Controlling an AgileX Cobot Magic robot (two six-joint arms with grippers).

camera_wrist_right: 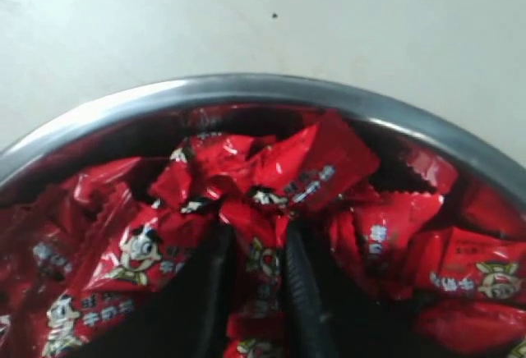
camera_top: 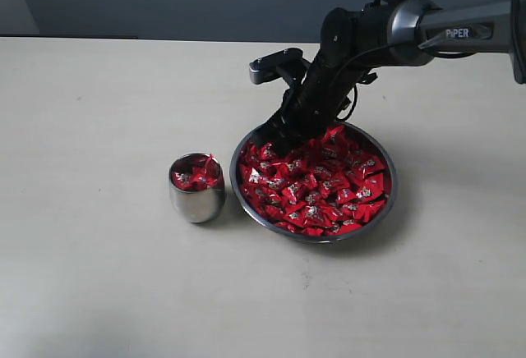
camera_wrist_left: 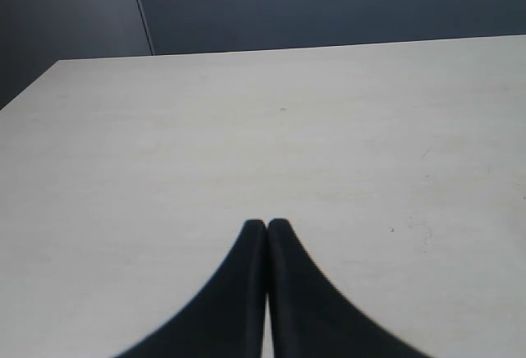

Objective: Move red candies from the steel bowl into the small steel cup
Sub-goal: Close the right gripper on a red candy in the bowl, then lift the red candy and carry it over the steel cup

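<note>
- I am standing by a pale, flat table (camera_top: 99,292), and a wide, shallow, round bowl of shiny steel (camera_top: 391,185) is sitting on it, a little to the right of the middle.
- Many small, shiny red wrapped candies (camera_top: 329,190) are filling this steel bowl almost to its rim.
- A small, rounded, polished steel cup (camera_top: 197,202) is standing upright just beside the bowl, on its left, close to it but not touching it.
- Some red candies are lying inside the cup as well, and they are reaching up to its rim.
- The right arm, black and grey, is coming in from the right and is bending down over the far left part of the bowl.
- The right gripper (camera_top: 274,138) is pushing its tips into the pile of candies there, near the rim.
- In the right wrist view, its two black fingers (camera_wrist_right: 215,292) are standing a narrow gap apart, and one red candy (camera_wrist_right: 261,261) is sitting in the gap between them.
- I cannot tell whether this candy is really being pinched or is only lying between the fingers.
- The left gripper (camera_wrist_left: 265,227) is not appearing in the exterior view.
- In its own wrist view it is hovering over a bare part of the table, its two dark fingers are pressing together at the tips, and it is holding nothing.
</note>
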